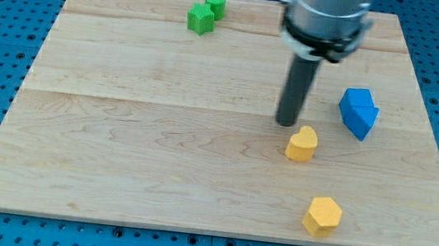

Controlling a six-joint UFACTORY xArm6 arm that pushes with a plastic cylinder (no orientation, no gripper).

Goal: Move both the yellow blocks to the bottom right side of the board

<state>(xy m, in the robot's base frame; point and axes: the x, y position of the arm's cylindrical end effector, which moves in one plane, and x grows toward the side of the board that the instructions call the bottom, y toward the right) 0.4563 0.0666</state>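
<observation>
My arm comes down from the view's top, a bit right of the middle. Its lowest part is a fat grey round piece with a black ring at the bottom. A straight dark rod (294,90) sticks out under that ring and points straight down. The rod stands upright, not leaning. My tip (286,123) is the rod's bottom end, and it sits low, right at the table. The rest of my arm is cut off by the view's top edge.
</observation>
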